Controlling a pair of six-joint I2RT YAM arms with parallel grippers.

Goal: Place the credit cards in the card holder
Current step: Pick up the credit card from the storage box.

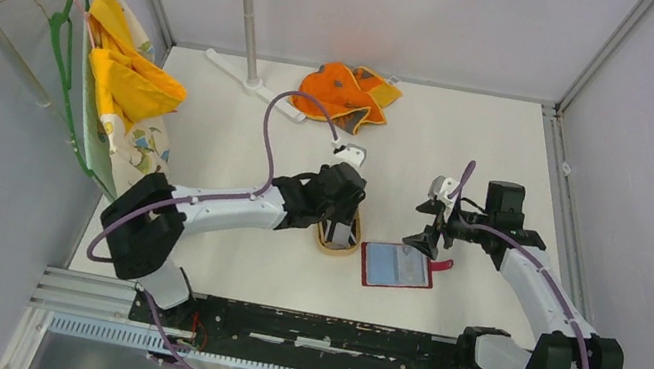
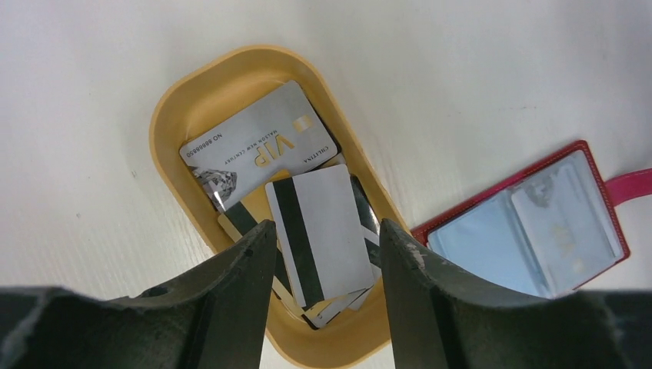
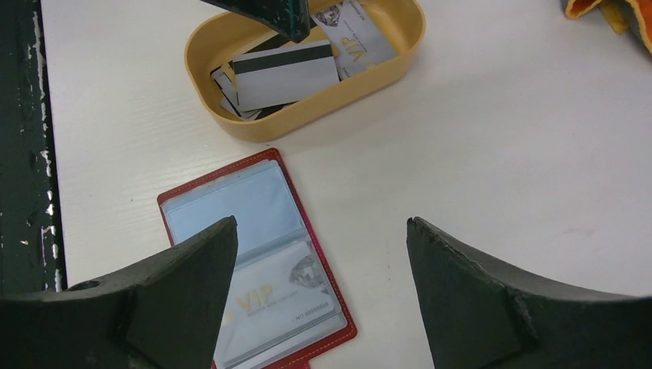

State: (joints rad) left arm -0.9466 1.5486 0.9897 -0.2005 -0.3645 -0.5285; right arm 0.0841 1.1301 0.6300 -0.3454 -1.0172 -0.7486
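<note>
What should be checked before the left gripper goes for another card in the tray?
1. Left gripper open: ok.
2. Left gripper lined up on the striped card in the tray: ok, a finger on each side.
3. Striped card free of the cards under it: cannot tell.
4. Card holder lying open, one sleeve empty: ok.
5. VIP card seated in the other sleeve: ok.
6. Right gripper open, holding nothing, above the card holder: ok.

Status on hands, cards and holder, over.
Both open, empty. Left hand over tray, straddling striped card. Right hand above open card holder; one VIP card sleeved. Nothing in the way.
</note>
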